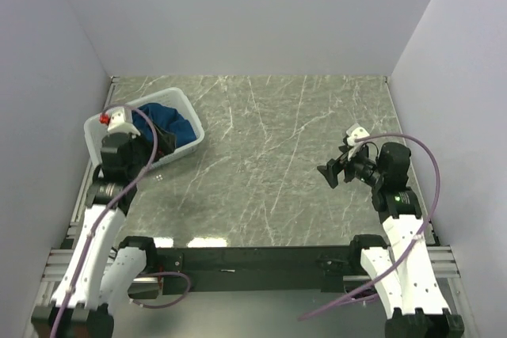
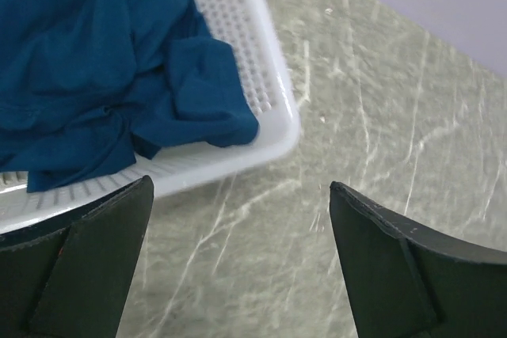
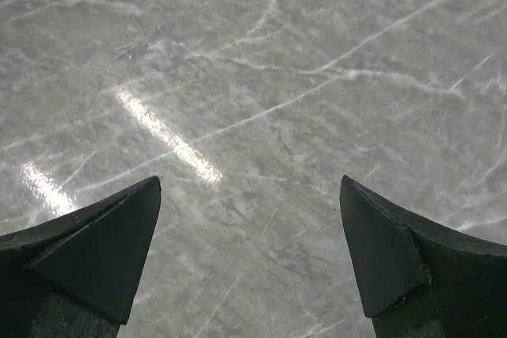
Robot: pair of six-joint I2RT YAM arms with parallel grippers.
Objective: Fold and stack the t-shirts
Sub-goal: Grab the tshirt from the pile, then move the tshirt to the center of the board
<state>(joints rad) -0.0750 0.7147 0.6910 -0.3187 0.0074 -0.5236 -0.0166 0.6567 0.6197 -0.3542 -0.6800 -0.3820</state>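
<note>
A dark blue t-shirt [image 1: 173, 124] lies crumpled in a white mesh basket [image 1: 187, 105] at the table's left. In the left wrist view the t-shirt [image 2: 87, 61] fills the basket [image 2: 245, 37], and one fold hangs close to the near rim. No print shows on it. My left gripper [image 1: 155, 148] [image 2: 240, 191] is open, hovering just in front of the basket's near rim with bare table between its fingers. At the right of the table, far from the basket, my right gripper [image 1: 329, 173] [image 3: 249, 181] is also open and holds nothing.
The grey-green marble tabletop [image 1: 269, 148] is bounded by pale walls on the left, back and right. A black rail [image 1: 253, 257] with the arm bases runs along the near edge. Purple cables [image 1: 432, 165] loop off both arms.
</note>
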